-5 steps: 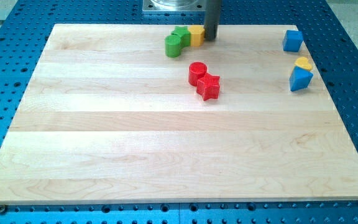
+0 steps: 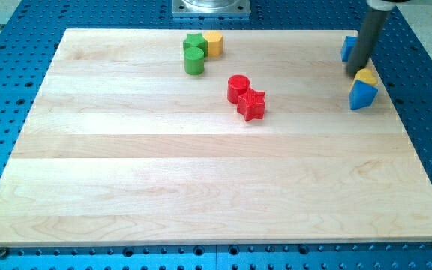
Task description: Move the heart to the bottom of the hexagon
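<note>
Blue perforated plate (image 2: 21, 90) framed a pale wooden worktop (image 2: 201, 180) that carried every block. No jaws existed on this arm to be open or closed; it ended in a dark rod, and my tip (image 2: 356, 73) stood near the worktop's right edge, just at the view's top side of the yellow heart (image 2: 365, 75), touching it or nearly so; the gap could not be judged. The heart lay against the top of the blue triangle (image 2: 363, 94), and the blue cube (image 2: 349, 48) sat behind the rod, partly hidden by it. The yellow hexagon (image 2: 213, 43) was well apart from the heart, far toward the view's left near the worktop's top edge, touching the green star (image 2: 195, 43), with the green cylinder (image 2: 193, 62) just below that star. Between heart and hexagon, lower toward the view's bottom, sat the red cylinder (image 2: 238, 87) and the red star (image 2: 251, 104), touching each other. The coming move seemed to turn on this: the heart needed to travel leftward to the spot below the hexagon, so the tip would probably have to get round to the heart's right side first. The heart's outline was small and partly masked by the rod, so its shape was read with some doubt.
</note>
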You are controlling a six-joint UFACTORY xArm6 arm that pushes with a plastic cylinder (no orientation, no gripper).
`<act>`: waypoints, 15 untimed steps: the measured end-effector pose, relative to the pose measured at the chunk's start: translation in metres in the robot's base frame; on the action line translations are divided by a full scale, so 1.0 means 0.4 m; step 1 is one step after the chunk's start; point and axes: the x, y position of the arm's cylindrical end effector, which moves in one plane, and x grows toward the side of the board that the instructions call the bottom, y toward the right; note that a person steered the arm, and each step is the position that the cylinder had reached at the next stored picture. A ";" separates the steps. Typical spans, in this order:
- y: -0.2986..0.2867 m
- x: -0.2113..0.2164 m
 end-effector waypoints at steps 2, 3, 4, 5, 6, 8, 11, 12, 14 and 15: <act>0.161 0.016; 0.159 0.141; 0.141 0.177; 0.128 0.169; 0.128 0.169; -0.040 0.121; -0.534 0.063; -0.547 0.058; -0.555 0.057; -0.607 0.007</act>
